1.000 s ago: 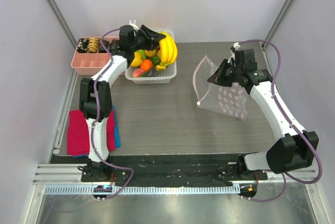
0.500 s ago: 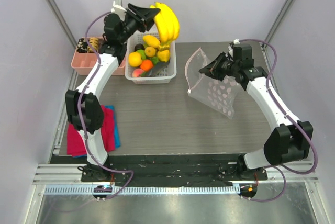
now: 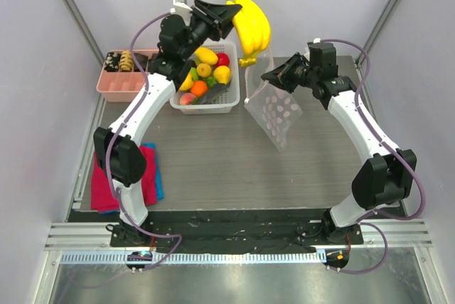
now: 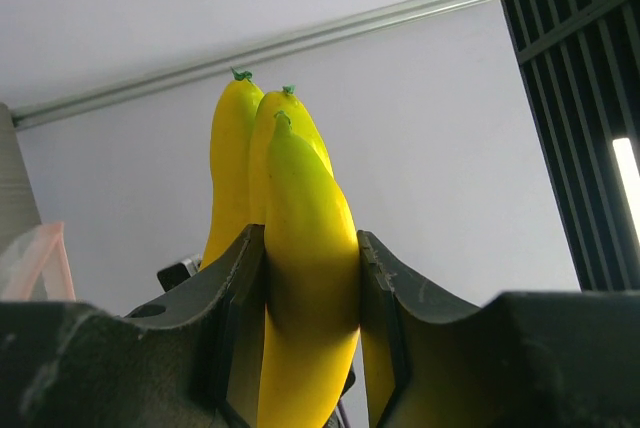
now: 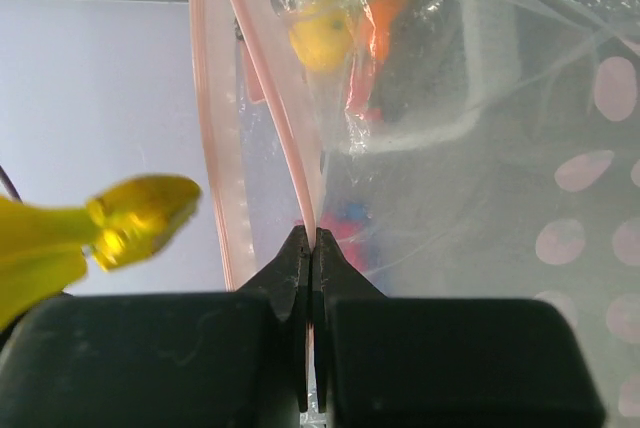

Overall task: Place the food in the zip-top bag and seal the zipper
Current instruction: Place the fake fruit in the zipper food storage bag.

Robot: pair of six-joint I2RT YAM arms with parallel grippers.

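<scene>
My left gripper [image 3: 226, 14] is shut on a yellow banana bunch [image 3: 253, 27] and holds it high, just left of the bag's mouth; in the left wrist view the bananas [image 4: 300, 248] sit clamped between the fingers. My right gripper [image 3: 272, 76] is shut on the pink zipper edge [image 5: 300, 188] of the clear polka-dot bag [image 3: 276, 114], which hangs open above the table. The banana stem end [image 5: 140, 218] shows beside the bag's mouth in the right wrist view. More toy fruit lies in the white basket [image 3: 229, 102].
A pink divided tray [image 3: 122, 85] with dark and tan patterned cloth rolls stands at the back left. A red and blue cloth [image 3: 103, 180] lies at the left edge. Grey walls close in on both sides.
My left gripper lifted the banana bunch out of the basket and carried it right toward the bag. My right gripper raised the bag and moved it left toward the bananas.
</scene>
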